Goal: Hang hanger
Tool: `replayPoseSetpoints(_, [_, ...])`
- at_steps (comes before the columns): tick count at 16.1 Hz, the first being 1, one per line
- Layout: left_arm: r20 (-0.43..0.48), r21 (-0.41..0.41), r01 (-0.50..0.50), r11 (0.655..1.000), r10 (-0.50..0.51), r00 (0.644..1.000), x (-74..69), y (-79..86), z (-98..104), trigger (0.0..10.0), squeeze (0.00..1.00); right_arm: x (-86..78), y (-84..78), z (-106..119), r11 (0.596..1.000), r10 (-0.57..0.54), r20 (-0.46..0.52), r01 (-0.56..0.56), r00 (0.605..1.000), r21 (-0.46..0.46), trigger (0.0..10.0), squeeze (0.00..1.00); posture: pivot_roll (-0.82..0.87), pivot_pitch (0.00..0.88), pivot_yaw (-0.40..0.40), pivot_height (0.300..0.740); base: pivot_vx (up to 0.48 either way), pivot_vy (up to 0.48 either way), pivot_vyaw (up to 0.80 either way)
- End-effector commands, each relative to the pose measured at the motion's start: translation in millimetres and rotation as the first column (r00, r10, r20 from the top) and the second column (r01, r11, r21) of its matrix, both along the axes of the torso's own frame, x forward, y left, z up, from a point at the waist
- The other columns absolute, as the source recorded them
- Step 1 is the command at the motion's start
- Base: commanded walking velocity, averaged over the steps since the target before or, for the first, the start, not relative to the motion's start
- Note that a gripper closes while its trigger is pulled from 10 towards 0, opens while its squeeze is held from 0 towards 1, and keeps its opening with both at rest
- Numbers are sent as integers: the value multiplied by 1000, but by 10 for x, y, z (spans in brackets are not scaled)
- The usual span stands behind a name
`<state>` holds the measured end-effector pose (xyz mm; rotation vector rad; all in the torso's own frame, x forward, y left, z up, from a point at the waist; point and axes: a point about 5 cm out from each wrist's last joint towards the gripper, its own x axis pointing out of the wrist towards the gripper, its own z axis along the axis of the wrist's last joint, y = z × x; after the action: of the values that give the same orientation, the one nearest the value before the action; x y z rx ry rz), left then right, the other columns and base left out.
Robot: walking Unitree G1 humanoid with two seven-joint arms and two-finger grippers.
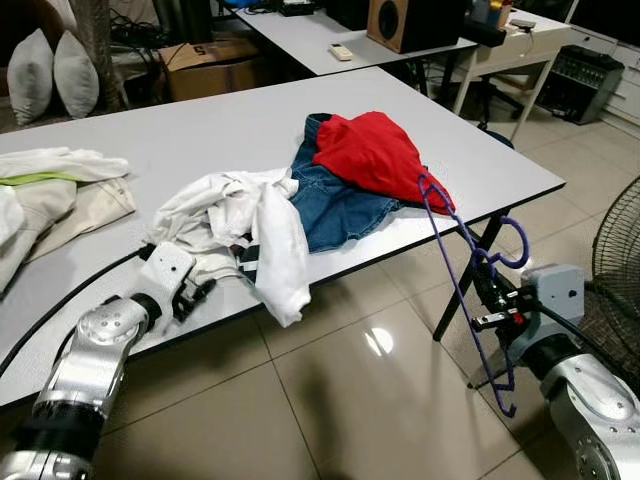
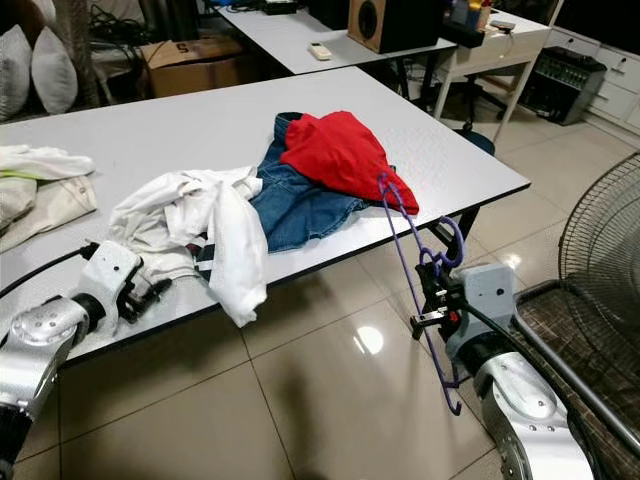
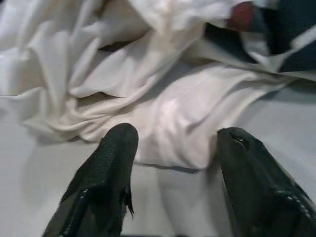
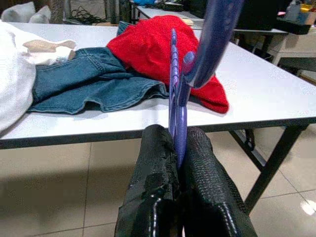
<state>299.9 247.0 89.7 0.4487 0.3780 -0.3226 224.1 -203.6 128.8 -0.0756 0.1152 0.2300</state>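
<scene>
A purple plastic hanger [image 1: 470,290] is held off the table's front right corner by my right gripper [image 1: 487,297], which is shut on its bar; the pinch shows close up in the right wrist view, hanger [image 4: 177,103] between the fingers [image 4: 153,168]. The hanger's upper end reaches the red garment [image 1: 375,155] lying on blue jeans [image 1: 335,205]. My left gripper [image 3: 175,148] is moving, open, over the table at the front left, fingers [image 3: 116,148] just short of a crumpled white shirt [image 1: 250,220].
The grey table [image 1: 200,130] also carries beige and white clothes [image 1: 50,195] at its left end. A standing fan [image 1: 620,250] is at the right. A second table with a speaker [image 1: 395,20] stands behind. Tiled floor lies below.
</scene>
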Motion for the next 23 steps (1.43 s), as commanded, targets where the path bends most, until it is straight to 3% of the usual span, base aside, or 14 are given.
replayPoseSetpoints(1, [7, 25, -4, 1000, 4, 1000, 27, 8, 5, 0, 0, 5, -9, 17, 1000, -2, 12, 2, 1000, -17, 10000, 0, -213, 0, 24, 740, 0, 0, 0])
replayPoseSetpoints(3, [42, 1, 5, 1000, -5, 999, 59, -28, 49, 0, 0, 1, -3, 15, 1000, 1, 11, -1, 1000, -20, 10000, 0, -216, 0, 27, 740, 0, 0, 0])
replayPoseSetpoints(4, [76, -88, 69, 994, -62, 995, 51, -116, 111, 5882, 0, -15, -11, 13, 1000, 0, 9, 0, 1000, -22, 10000, 0, -216, 0, 27, 740, 0, 0, 0])
replayPoseSetpoints(5, [115, -124, 108, 986, -94, 989, 40, -157, 166, 9843, 0, -23, -25, 11, 1000, -1, 7, 1, 1000, -23, 10000, 0, -215, 0, 28, 740, 0, 0, 0])
replayPoseSetpoints(6, [176, -185, 120, 975, -87, 981, 49, -182, 250, 10000, 0, -27, -45, 5, 1000, -3, 5, 3, 1000, -27, 10000, 0, -212, 0, 28, 740, 0, 0, 0])
replayPoseSetpoints(8, [278, -280, 204, 938, -124, 953, 39, -252, 405, 10000, 0, -20, -63, 5, 1000, -6, 5, 6, 1000, -30, 10000, 0, -207, 0, 26, 740, 0, 0, 0])
replayPoseSetpoints(9, [317, -319, 298, 900, -195, 928, -3, -343, 476, 10000, 1000, -12, -61, 5, 1000, -6, 6, 6, 1000, -30, 10000, 0, -203, 0, 25, 740, 0, 0, 0])
replayPoseSetpoints(12, [209, -361, 424, 830, -371, 905, -142, -537, 367, 10000, 1000, -2, -32, -2, 1000, 2, 7, -2, 1000, -30, 10000, 0, -200, 0, 24, 740, 0, 0, 0])
replayPoseSetpoints(14, [62, -313, 391, 865, -392, 918, -188, -585, 147, 10000, 1000, -1, -7, -2, 1000, 9, 8, -9, 1000, -27, 10000, 0, -202, 0, 30, 740, 0, 0, 0])
replayPoseSetpoints(18, [35, -300, 355, 885, -362, 932, -125, -617, 84, 10000, 1000, -11, 7, -10, 1000, 9, 5, -9, 1000, -22, 10000, 0, -204, 0, 35, 740, 0, 0, 0])
replayPoseSetpoints(20, [37, -371, 340, 864, -352, 935, -98, -729, 66, 10000, 992, -8, 15, -11, 1000, 9, 7, -9, 1000, -20, 10000, 0, -208, 0, 39, 740, 0, 0, 0])
replayPoseSetpoints(21, [33, -392, 340, 855, -356, 934, -93, -784, 53, 4863, 169, -8, 17, -12, 1000, 9, 7, -9, 1000, -20, 10000, 0, -209, 0, 41, 740, 0, 0, 0])
replayPoseSetpoints(22, [17, -379, 340, 861, -360, 933, -95, -791, 21, 0, 0, -8, 17, -12, 1000, 9, 7, -9, 1000, -20, 10000, 0, -210, 0, 42, 740, 0, 0, 0])
replayPoseSetpoints(23, [10, -371, 337, 865, -359, 933, -95, -787, 5, 0, 0, -7, 17, -12, 1000, 9, 8, -9, 1000, -20, 10000, 0, -210, 0, 42, 740, 0, 0, 0])
